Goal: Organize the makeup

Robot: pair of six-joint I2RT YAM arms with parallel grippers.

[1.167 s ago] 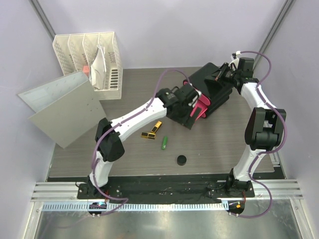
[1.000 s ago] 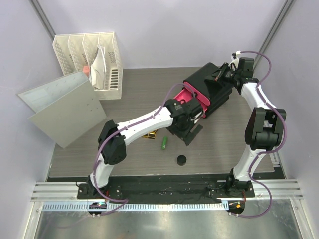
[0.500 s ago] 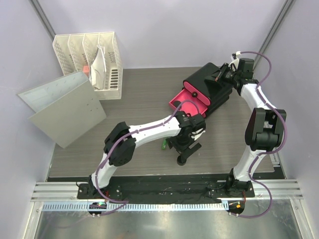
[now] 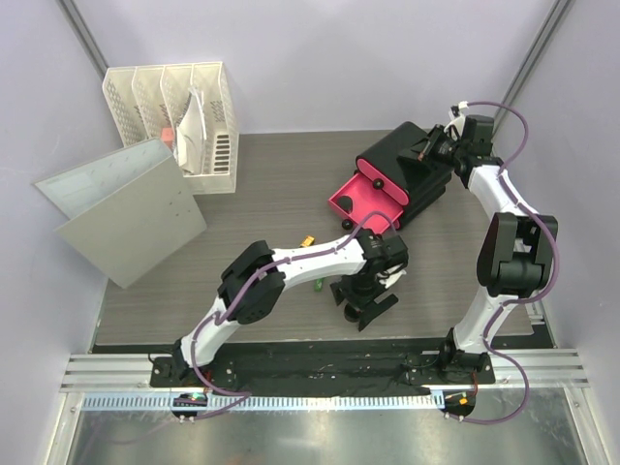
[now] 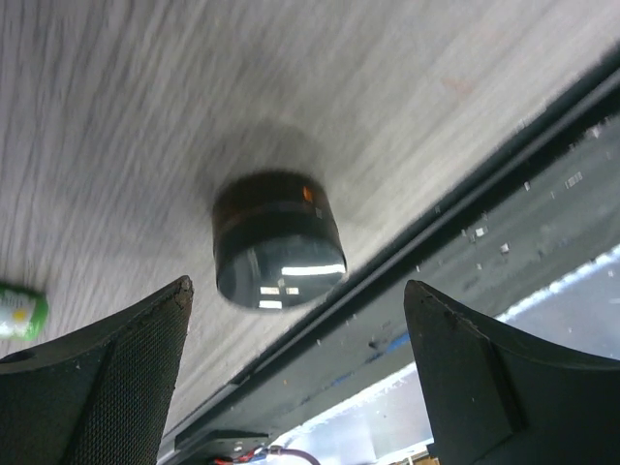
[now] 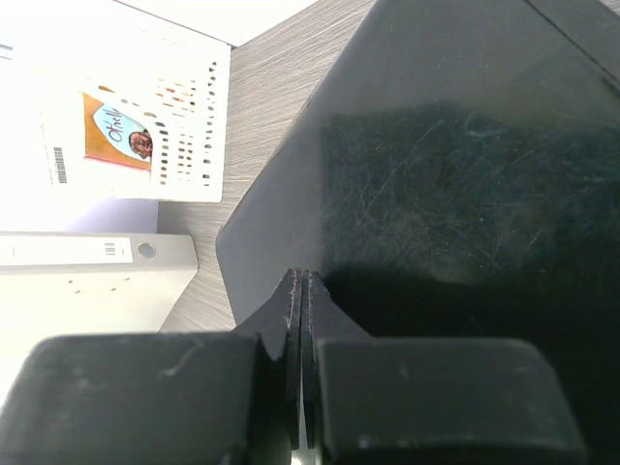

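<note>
A round black disc (image 5: 279,242) lies on the wooden table near its front edge. My left gripper (image 5: 297,286) is open just above it, with one finger on each side and not touching it. In the top view the disc shows between the left gripper's fingers. A green stick (image 4: 318,286) lies just left of it and shows at the left wrist view's edge (image 5: 19,312). A gold-black lipstick (image 4: 308,241) peeks out behind the left arm. My right gripper (image 4: 441,145) is shut and empty, its fingertips (image 6: 300,286) over the black organizer box (image 6: 455,174).
The organizer box (image 4: 412,165) stands at the back right with a pink drawer (image 4: 366,200) pulled out toward the middle. A white file rack (image 4: 179,111) and a grey binder (image 4: 121,208) stand at the back left. The table's black front rail (image 5: 465,252) runs just beyond the disc.
My left arm has swung from the pink drawer down to the front of the table and now hovers over the black disc. The drawer stays open. The right arm has not moved.
</note>
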